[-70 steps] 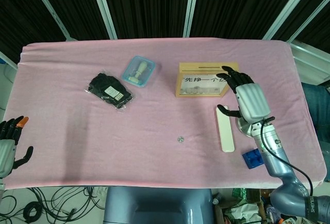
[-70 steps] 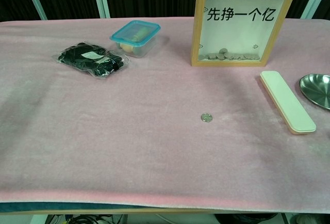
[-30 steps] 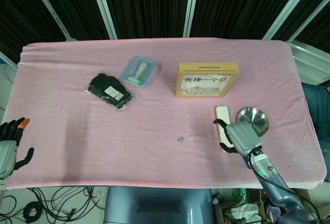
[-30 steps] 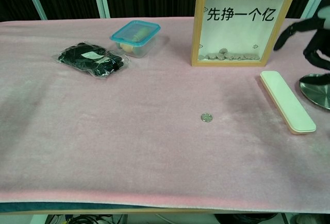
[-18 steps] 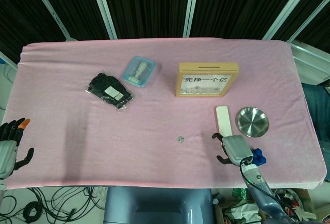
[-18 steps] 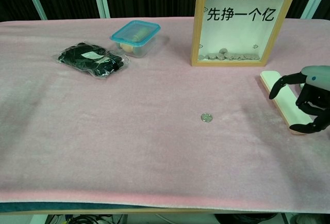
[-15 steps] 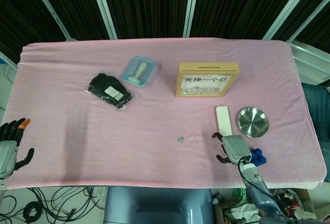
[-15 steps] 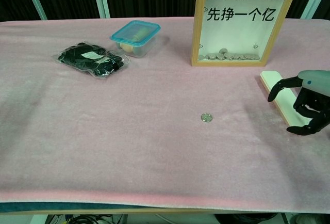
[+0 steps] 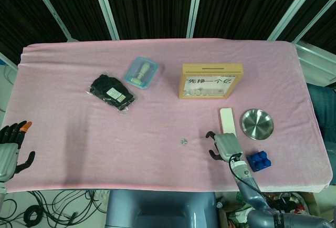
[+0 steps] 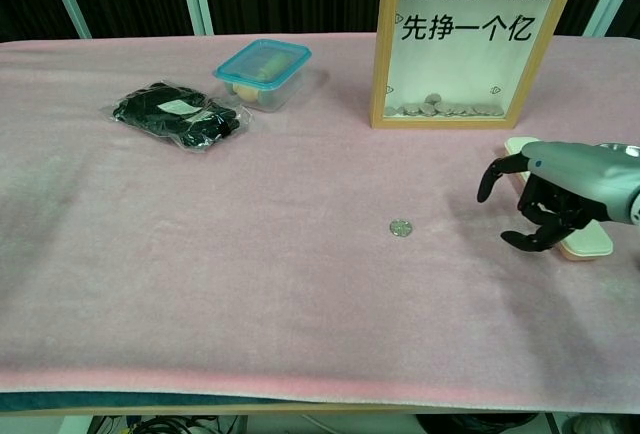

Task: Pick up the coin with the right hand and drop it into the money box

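Nearest the robot, the left hand (image 9: 9,149) hangs off the table's near left corner, fingers spread and holding nothing. On the pink cloth (image 10: 200,254) the right hand (image 10: 545,199) hovers low with its dark fingers (image 10: 492,176) apart and curled downward, empty, pointing toward the coin (image 10: 401,227), which lies flat on the cloth to the hand's left, near but clearly apart. Just behind the hand lies a long white case (image 9: 228,120), with a blue block (image 9: 259,161) and a steel dish (image 9: 256,124) to its right. The reach is the step in hand: it likely calls for sliding leftward, low and level, then pinching the thin coin by its edge without pressing it into the soft fabric. Farther back stands the money box (image 10: 473,42), its slot (image 9: 212,68) on top; a lidded tub (image 10: 262,73) and a black bag (image 10: 180,114) lie far left.
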Motion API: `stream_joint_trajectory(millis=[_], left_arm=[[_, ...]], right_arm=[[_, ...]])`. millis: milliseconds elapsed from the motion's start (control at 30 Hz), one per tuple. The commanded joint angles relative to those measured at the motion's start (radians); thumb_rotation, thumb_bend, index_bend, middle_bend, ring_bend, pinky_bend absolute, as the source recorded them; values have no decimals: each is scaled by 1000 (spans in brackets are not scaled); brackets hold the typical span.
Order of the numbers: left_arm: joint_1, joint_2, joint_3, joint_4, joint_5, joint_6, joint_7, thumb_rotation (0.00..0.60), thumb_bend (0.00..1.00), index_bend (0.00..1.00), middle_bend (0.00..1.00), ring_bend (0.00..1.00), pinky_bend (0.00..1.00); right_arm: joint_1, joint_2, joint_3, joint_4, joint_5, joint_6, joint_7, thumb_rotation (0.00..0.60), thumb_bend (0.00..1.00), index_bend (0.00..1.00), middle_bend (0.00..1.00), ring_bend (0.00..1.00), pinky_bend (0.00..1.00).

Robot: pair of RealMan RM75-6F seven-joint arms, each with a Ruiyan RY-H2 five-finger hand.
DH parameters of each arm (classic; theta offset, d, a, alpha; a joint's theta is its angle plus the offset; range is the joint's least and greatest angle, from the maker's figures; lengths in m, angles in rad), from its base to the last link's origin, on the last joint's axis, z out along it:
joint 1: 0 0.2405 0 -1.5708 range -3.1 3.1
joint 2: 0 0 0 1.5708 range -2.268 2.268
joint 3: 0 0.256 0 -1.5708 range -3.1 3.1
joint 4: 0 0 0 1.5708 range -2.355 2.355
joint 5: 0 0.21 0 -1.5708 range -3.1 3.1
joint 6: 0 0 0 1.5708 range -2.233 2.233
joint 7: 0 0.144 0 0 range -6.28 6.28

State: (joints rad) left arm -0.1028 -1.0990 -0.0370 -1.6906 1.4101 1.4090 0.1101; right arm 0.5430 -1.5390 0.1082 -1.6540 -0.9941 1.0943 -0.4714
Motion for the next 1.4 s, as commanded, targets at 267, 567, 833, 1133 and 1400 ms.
stream_joint_trajectory(millis=[267,567,833,1133,1400], left_arm=[[-1,3,-1,-3,-7,-4,2,600,403,100,49,32,0],[-2,4,-2,-2,-12,-7,-1,600,403,100,48,32,0],[-3,6,-3,-2,-15,-10,-3,600,403,100,48,32,0],[-3,6,-3,-3,-18,-10,-2,600,403,100,48,32,0],[-3,7,-2,-4,-19,-12,-3,600,403,100,48,32,0]], right_arm=[[36,-97,27,61,29,-7,-31,600,259,367,903,976,1000],[68,-161,52,103,52,-13,-55,600,261,408,907,976,1000],[74,-190,47,124,50,-16,-54,600,293,421,907,976,1000],[81,-219,51,155,46,-14,-51,600,308,421,907,976,1000],[87,-251,49,185,17,3,-59,600,307,421,907,976,1000]])
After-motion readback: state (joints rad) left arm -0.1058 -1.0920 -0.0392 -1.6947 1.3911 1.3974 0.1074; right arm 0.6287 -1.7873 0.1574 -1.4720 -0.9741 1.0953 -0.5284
